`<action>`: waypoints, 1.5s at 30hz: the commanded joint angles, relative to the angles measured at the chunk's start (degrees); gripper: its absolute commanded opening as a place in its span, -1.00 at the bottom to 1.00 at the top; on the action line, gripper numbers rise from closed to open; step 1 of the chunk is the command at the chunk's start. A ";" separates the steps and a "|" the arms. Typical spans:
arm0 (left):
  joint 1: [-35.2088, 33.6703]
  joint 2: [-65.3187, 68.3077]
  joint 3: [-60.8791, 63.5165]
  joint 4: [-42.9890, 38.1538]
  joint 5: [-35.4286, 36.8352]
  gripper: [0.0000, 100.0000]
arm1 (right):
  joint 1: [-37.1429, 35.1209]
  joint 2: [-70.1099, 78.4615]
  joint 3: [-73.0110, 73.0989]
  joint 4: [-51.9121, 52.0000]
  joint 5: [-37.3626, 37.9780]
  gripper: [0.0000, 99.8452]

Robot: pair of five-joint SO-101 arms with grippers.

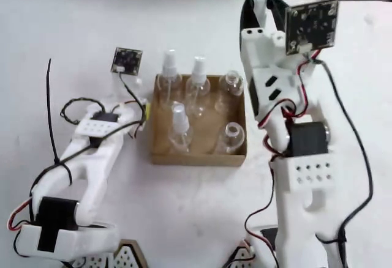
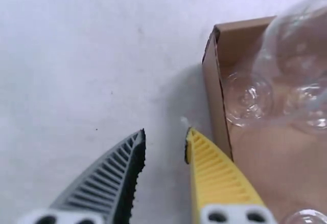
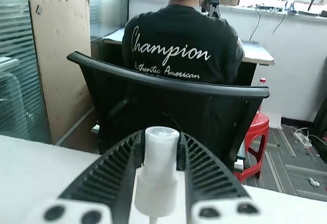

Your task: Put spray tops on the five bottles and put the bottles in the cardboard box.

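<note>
White table [image 1: 184, 23]; cardboard box [image 1: 199, 158] at frame centre holds five bottles [image 1: 197, 90], right two uncapped. Right gripper [image 3: 162, 134] clamped on spray top [image 3: 158, 178], upper right. Left gripper [image 2: 165, 132] apart beside box. Risk: misaligned descent could tip an unsteadied bottle.

Office: black desk chair [image 3: 153, 81], desk [image 3: 254, 52], glass partition [image 3: 18, 35].

The cardboard box [image 2: 217, 96] is cut off by the left wrist view's edge, its bottles [image 2: 248, 98] blurred and cropped. The spray top [image 3: 157, 173] is cropped at its stem. At one o'clock from the box, the right gripper [image 1: 262, 5] is only slightly hidden by a camera board [image 1: 311, 26].
</note>
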 commanded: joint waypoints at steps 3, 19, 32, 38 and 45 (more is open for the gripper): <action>0.75 -1.19 -0.26 -1.41 -0.79 -0.75 | -0.04 -0.57 11.60 -21.93 0.79 -0.97; 0.75 -1.19 -0.35 -1.41 -0.79 -0.75 | -0.13 4.44 15.12 -28.00 0.79 -0.97; 0.75 -1.19 -0.44 -1.41 -0.79 -0.75 | -0.48 6.29 16.18 -27.82 0.35 -0.97; 0.75 -1.19 -0.44 -1.41 -0.79 -0.75 | -0.84 6.81 19.43 -28.00 0.35 -0.97; 0.75 -1.19 -0.44 -1.41 -0.79 -0.75 | -1.19 11.91 19.87 -28.00 0.26 -0.97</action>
